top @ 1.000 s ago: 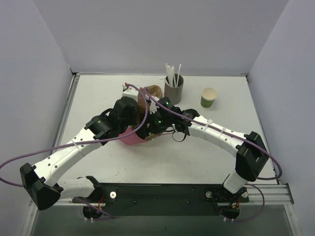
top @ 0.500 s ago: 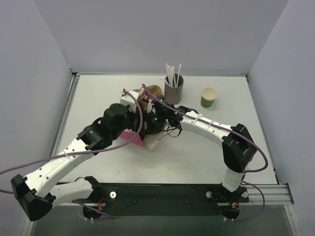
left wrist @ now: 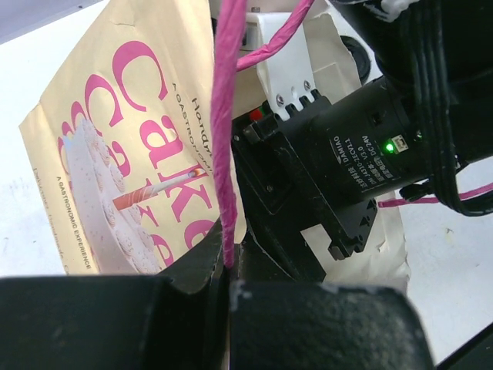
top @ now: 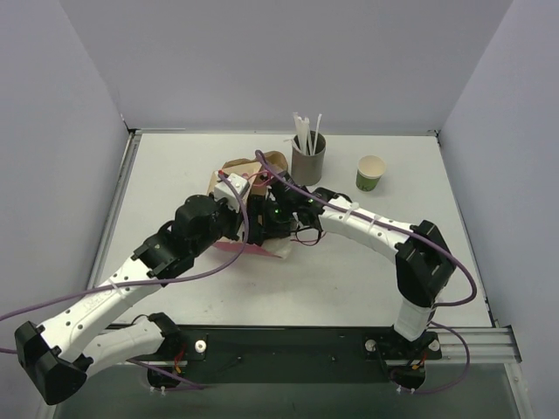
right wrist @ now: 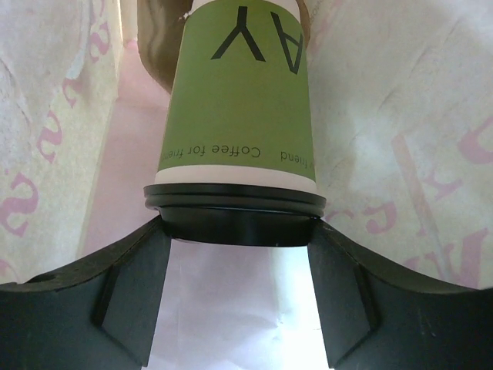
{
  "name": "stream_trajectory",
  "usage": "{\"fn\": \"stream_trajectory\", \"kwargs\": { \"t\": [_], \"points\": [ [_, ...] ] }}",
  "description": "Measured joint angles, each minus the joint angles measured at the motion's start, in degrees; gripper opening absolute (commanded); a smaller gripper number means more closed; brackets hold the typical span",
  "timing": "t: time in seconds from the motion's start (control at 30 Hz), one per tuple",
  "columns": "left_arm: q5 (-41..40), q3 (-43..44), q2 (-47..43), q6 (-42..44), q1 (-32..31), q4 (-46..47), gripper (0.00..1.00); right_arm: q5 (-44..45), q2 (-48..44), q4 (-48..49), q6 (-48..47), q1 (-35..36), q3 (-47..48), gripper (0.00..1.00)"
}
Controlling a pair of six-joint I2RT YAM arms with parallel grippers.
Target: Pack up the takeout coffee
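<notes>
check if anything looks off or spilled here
Nothing spilled or torn: the lidded green cup sits in the right hand inside the paper bag, while the left hand pinches the bag's pink handle.

White arm links (top: 376, 230), black joints (top: 428, 262), purple cables (left wrist: 228, 154), green light (left wrist: 389, 144), black end effector (right wrist: 239, 231)

A white table (top: 349, 279) seen from above. Near its middle is a tan and pink paper bag (top: 234, 166), where the left arm (top: 131, 271) and right arm (top: 376, 231) meet. Behind stand a grey cylinder of white straws (top: 308, 159) and a green cup (top: 370, 175), cream inside.
</notes>
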Motion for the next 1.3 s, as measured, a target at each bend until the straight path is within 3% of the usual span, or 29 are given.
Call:
{"fn": "stream_trajectory", "kwargs": {
  "t": [0.2,0.57,0.9,1.07,1.3],
  "points": [
    [6.0,-4.5,-4.4,-1.4,2.4,5.2,0.0,4.1,-1.9,-3.5,0.2,1.3,0.7,0.29],
    [18.8,-5.7,-2.0,-3.8,6.2,15.7,0.0,10.3,-5.7,-11.7,0.0,0.9,4.5,0.28],
    [27.5,-5.9,1.5,-11.3,10.7,18.9,0.0,13.0,-5.6,-17.4,0.3,0.9,5.5,0.26],
    [26.9,-4.2,2.5,-12.6,11.3,15.5,0.0,13.3,-3.4,-18.3,0.4,0.9,6.7,0.25],
    [18.6,13.8,11.4,-9.8,11.7,-4.9,0.0,13.0,5.1,-21.6,1.8,0.9,16.6,0.23]
  ]
}}
